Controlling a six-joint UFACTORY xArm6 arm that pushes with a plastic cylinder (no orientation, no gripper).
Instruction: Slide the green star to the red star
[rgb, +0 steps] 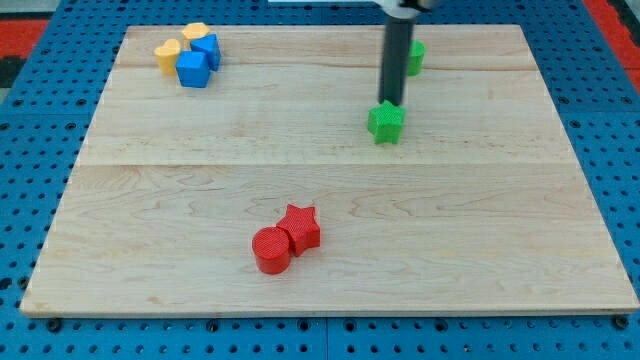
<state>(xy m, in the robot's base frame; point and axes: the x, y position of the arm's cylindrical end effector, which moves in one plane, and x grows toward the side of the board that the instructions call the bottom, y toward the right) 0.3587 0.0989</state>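
Observation:
The green star (386, 122) lies on the wooden board (480, 220), right of centre in the upper half. My tip (392, 103) stands right at the star's top edge, touching or nearly touching it. The red star (300, 227) lies below centre, far down and to the left of the green star. A red cylinder (271, 250) touches the red star's lower left side.
A second green block (415, 57) sits behind the rod near the view's top, partly hidden. At the top left, two blue blocks (197, 62) and two yellow blocks (176, 48) cluster together. Blue pegboard surrounds the board.

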